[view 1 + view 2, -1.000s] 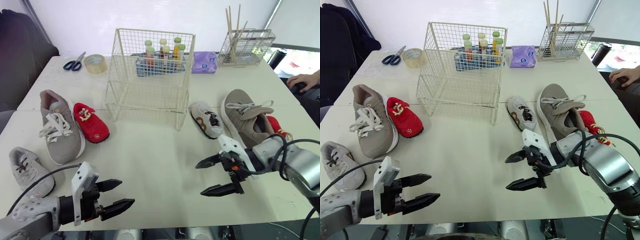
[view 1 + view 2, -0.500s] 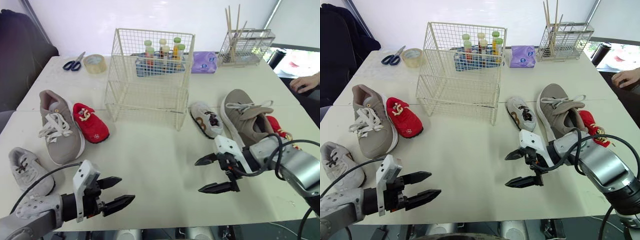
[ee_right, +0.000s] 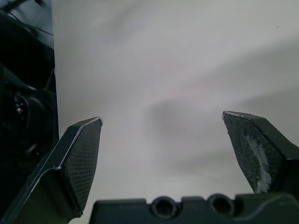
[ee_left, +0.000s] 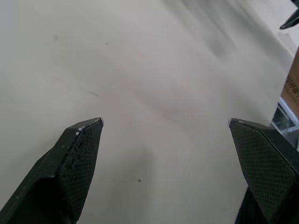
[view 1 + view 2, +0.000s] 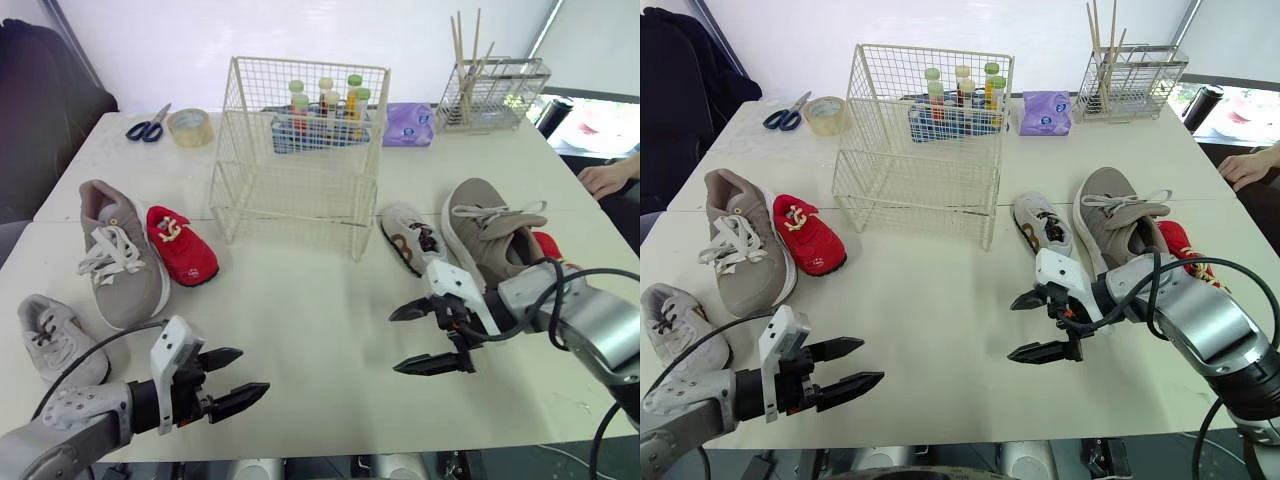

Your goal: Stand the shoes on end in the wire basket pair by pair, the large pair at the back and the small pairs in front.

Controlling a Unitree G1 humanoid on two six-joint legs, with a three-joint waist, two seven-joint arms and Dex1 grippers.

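Between my left gripper (image 5: 253, 370) and my right gripper (image 5: 395, 342), both spread wide, the table (image 5: 310, 300) lies bare all the way to the wire basket (image 5: 298, 165). On my left, the left large grey shoe (image 5: 120, 255), the red shoe (image 5: 182, 245) touching it and the small grey shoe (image 5: 50, 335) block that side. On my right, the small pale shoe (image 5: 412, 240) and the right large grey shoe (image 5: 485, 235) lie near my fingers.
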